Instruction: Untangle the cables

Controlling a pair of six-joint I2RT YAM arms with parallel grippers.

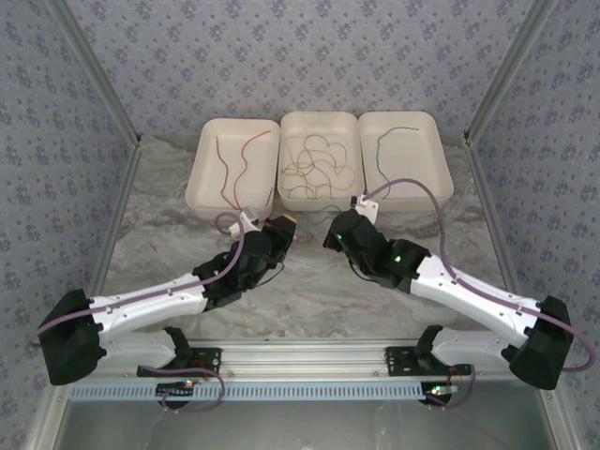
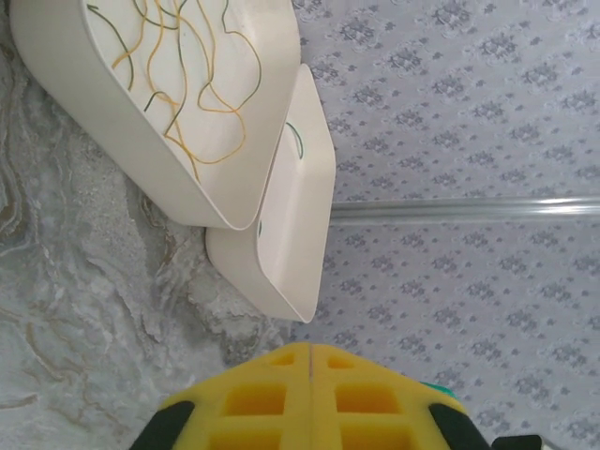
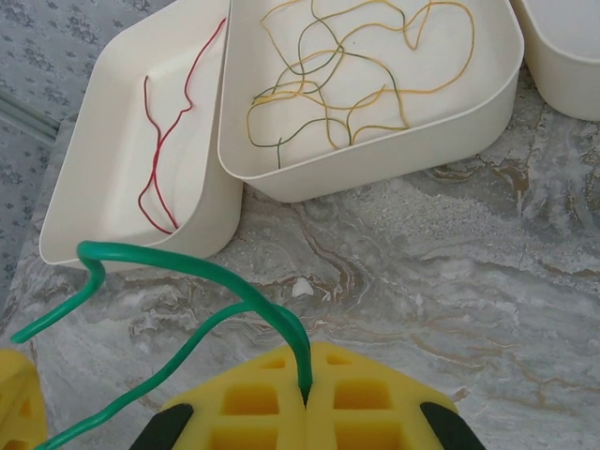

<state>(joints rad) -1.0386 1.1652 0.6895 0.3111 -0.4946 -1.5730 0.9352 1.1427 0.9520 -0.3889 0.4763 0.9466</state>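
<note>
Three white trays stand at the back of the table. The left tray [image 1: 199, 159] holds red cables [image 1: 234, 159]. In the middle tray [image 1: 319, 117] lies a yellow-orange and green tangle [image 1: 319, 164]. The right tray [image 1: 441, 150] holds one green cable [image 1: 389, 141]. My right gripper [image 3: 307, 361] is shut on a green cable [image 3: 187, 258], which loops left above the marble in front of the trays. My left gripper [image 2: 310, 349] is shut, its pads meeting at a seam. A green sliver [image 2: 439, 382] shows beside it; whether it is pinched I cannot tell. Both grippers [image 1: 286, 225] [image 1: 336, 234] hover close together before the middle tray.
The marble tabletop [image 1: 309, 291] lies between the trays and the arm bases. Patterned walls [image 1: 56, 141] enclose the sides and back. A metal rail [image 1: 300, 354] runs along the near edge.
</note>
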